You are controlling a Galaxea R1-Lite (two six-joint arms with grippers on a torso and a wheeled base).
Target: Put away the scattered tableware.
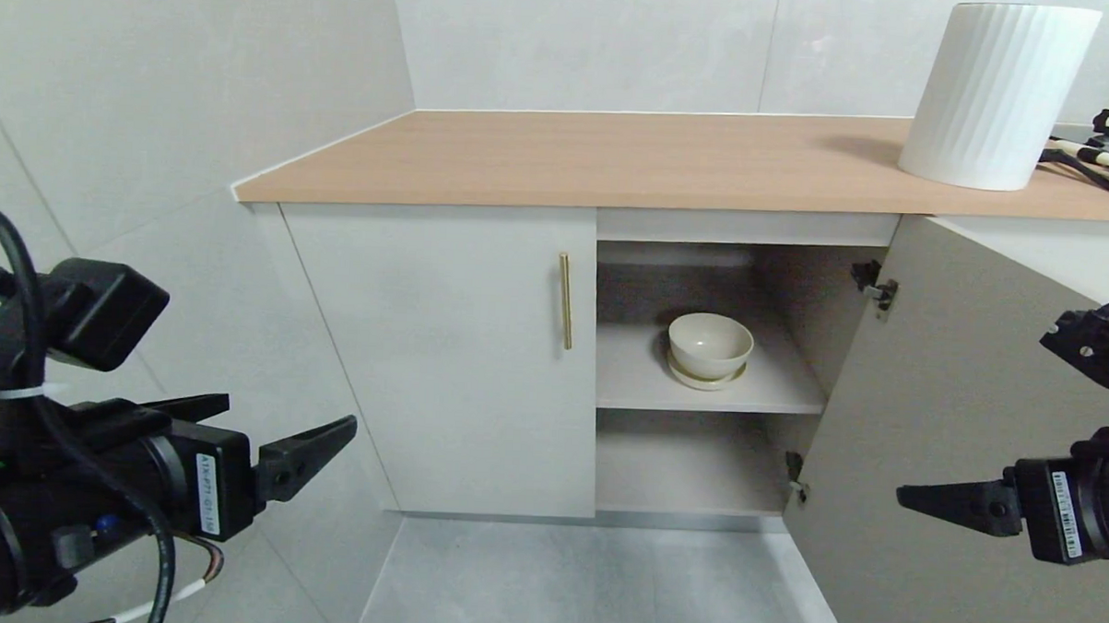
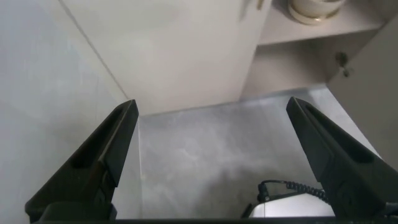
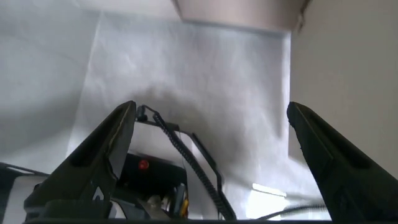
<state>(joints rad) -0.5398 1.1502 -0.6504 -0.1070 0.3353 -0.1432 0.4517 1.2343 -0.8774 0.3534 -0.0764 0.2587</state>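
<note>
– While both arms hang short of the cabinet, how do the jaws stand?
– Item one: left gripper [image 1: 293, 413], low left, jaws released, nothing held. Item two: right gripper [image 1: 917, 497], low right, before the open door [image 1: 938, 408]. The right wrist view gives both fingers [image 3: 93, 162] spread wide, the head view one.
– And the tableware?
– Item three: bowl [image 1: 710, 343], mouth up, seated on a plate [image 1: 704, 379], on the shelf [image 1: 635, 370] in the open half. Round, so no long axis. It lies ahead of both grippers, right of centre. The right gripper is probably nearer, the left has the clearer line.
– Anything extra from the wrists?
– The left wrist view catches the bowl past the shut door [image 2: 186, 50]. The head view adds the countertop [image 1: 615, 157] and a white ribbed cylinder [image 1: 996, 92].
</note>
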